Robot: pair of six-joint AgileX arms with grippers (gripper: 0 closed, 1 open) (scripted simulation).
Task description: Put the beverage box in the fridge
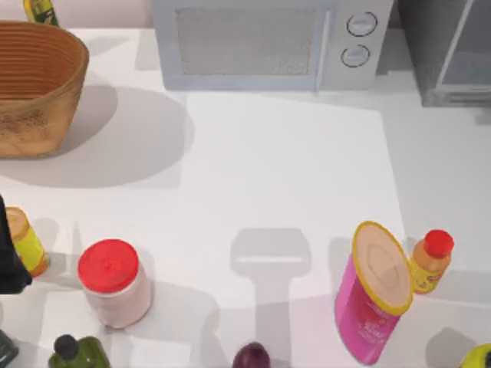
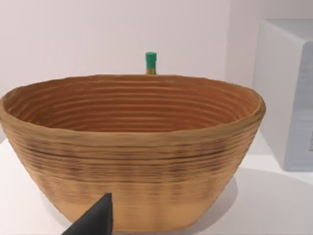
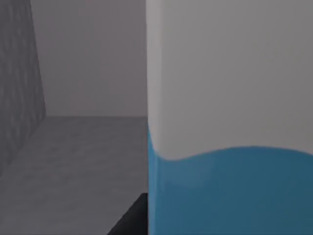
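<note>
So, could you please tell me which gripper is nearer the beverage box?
Right. The right wrist camera sits right against the beverage box, inside the fridge; the left arm is at the table's left edge, facing the basket.

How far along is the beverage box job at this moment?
Nearly done, it seems. The right wrist view has the beverage box close up against a dark grey floor and walls, apparently the interior of the fridge. Whether it stands released cannot be told. Left: letting go and backing out. The left gripper idles facing the wicker basket.
</note>
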